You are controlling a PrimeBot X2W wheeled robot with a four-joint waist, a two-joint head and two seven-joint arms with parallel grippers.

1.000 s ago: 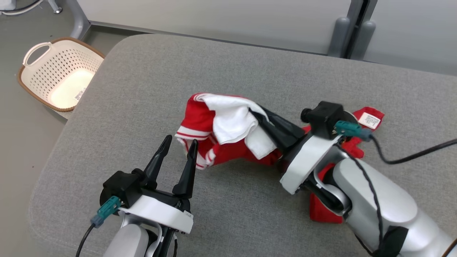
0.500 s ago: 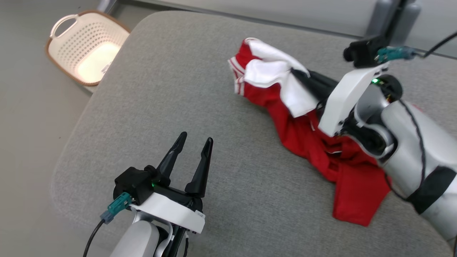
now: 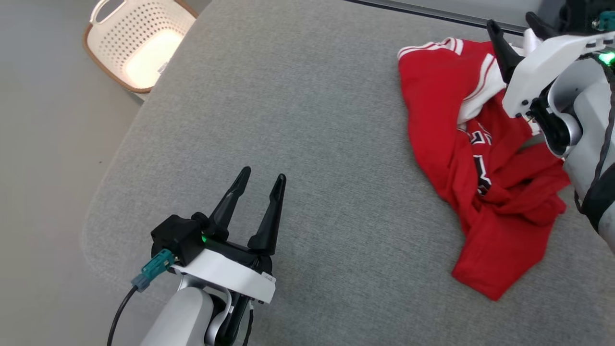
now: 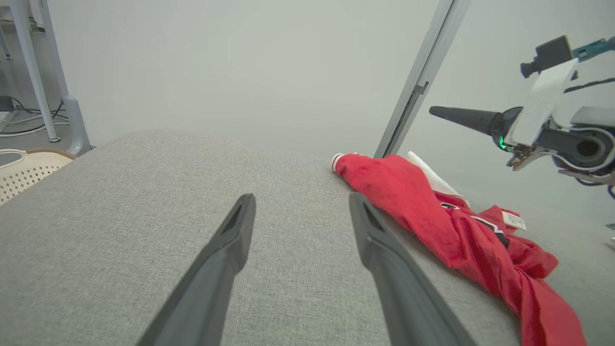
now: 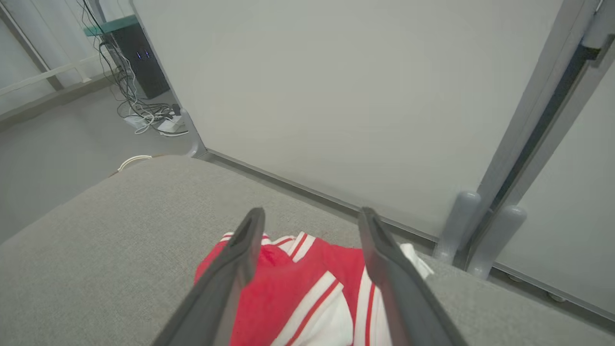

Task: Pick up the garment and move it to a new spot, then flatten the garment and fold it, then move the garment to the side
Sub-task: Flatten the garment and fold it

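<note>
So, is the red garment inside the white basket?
No, the garment lies crumpled on the grey cushion, apart from the basket.

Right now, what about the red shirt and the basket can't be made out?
- Head view: part of the red shirt is hidden behind the right claw and its arm.
- Head view: the black print is crumpled in folds and unreadable.
- Left wrist view: the white label is too small to read.
- Head view: the basket is cut off by the top edge.

At right, the garment (image 3: pixel 485 202) is matt red cloth with white trim. The cushion (image 3: pixel 312 144) is grey, coarse-woven matt fabric. Upper left, the basket (image 3: pixel 120 26) is smooth perforated cream plastic. The left gripper (image 3: pixel 263 173) has matt dark plastic fingers (image 3: pixel 270 214)
</note>
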